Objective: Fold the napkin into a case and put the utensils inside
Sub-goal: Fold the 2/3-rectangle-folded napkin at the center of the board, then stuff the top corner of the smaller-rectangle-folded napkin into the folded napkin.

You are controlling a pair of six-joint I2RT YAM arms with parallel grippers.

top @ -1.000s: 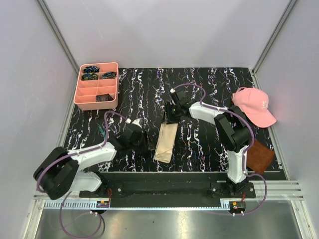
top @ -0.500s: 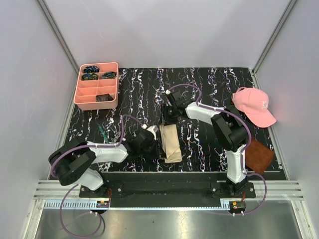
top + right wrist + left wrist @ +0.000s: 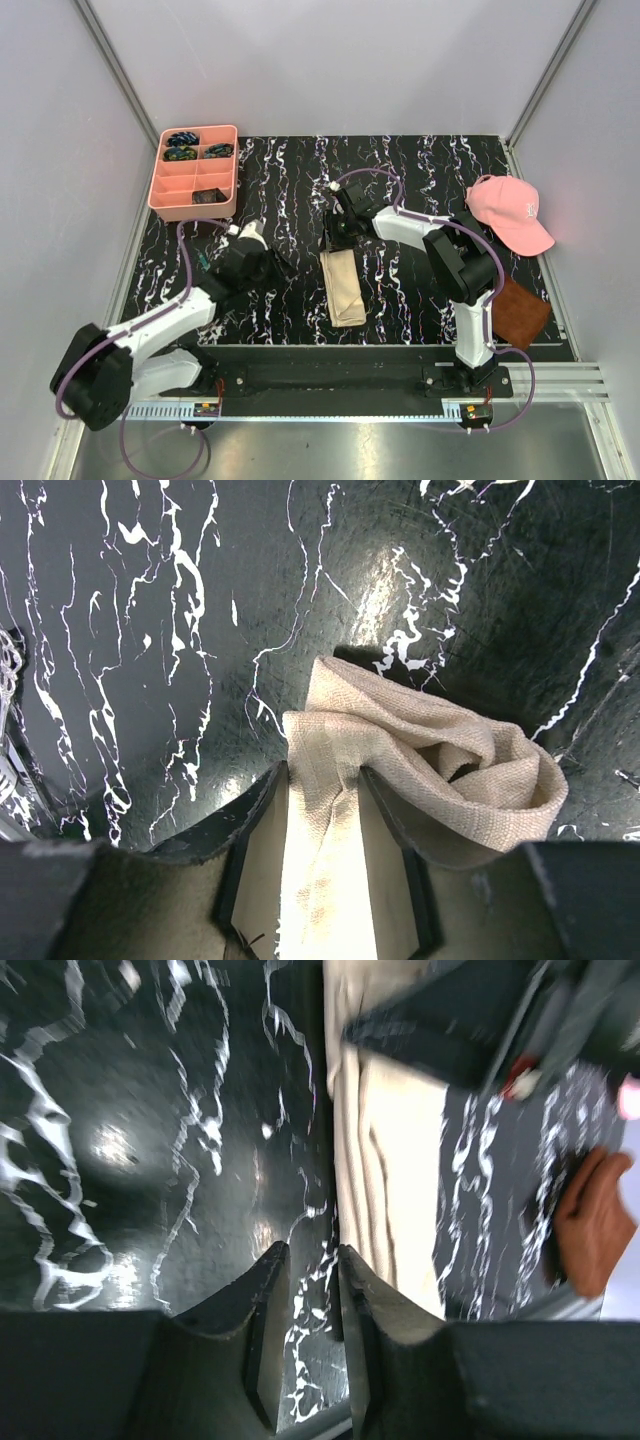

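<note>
Grey walls (image 3: 330, 60) are enclosing a black, white-veined table (image 3: 400, 170); glare (image 3: 385, 590) is shining on it just ahead of the right claw (image 3: 322, 772).

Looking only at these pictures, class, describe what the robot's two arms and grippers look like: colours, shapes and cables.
The left arm and right arm have smooth white link shells joined by chunky black joints. A thin purple cable loops along each one. The left gripper and right gripper each carry two dark, wedge-shaped fingers on a black body.
</note>
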